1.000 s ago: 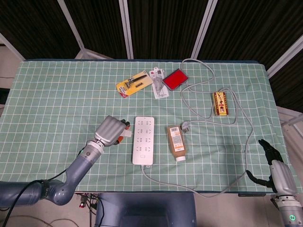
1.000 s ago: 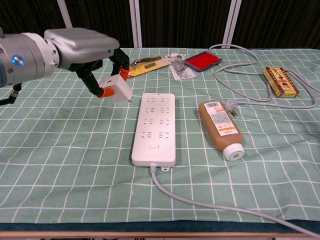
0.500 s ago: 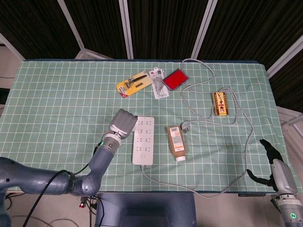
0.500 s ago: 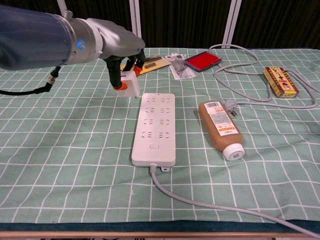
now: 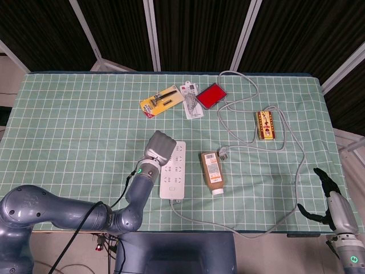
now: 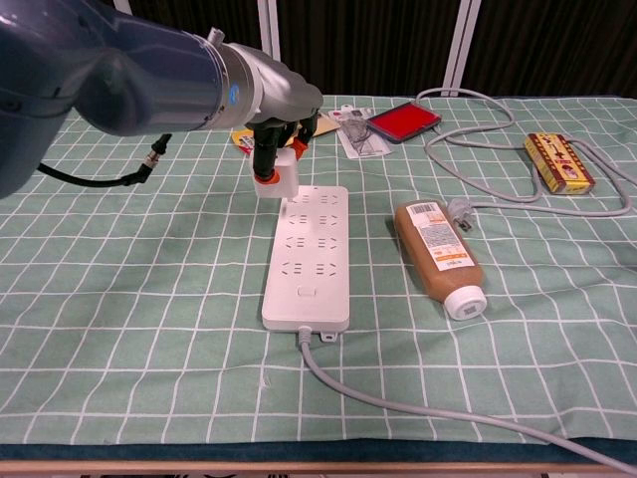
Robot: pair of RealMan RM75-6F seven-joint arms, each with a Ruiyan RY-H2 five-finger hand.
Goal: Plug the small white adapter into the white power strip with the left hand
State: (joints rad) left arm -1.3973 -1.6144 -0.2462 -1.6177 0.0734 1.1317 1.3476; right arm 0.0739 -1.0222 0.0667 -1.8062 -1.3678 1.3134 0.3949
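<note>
The white power strip lies lengthwise on the green checked cloth, its grey cord trailing toward the front edge. My left hand holds the small white adapter just above the strip's far left corner, prongs pointing down. In the head view the hand covers the adapter and the strip's far left part. My right hand hangs off the table's right front corner, fingers apart and holding nothing.
A brown bottle lies right of the strip, a loose grey plug beside it. Farther back are a red case, a yellow tool card, a white packet and a yellow-red box.
My left hand has carried the adapter rightward, from over the cloth left of the strip to above the strip's far left corner. The right hand has barely moved.
</note>
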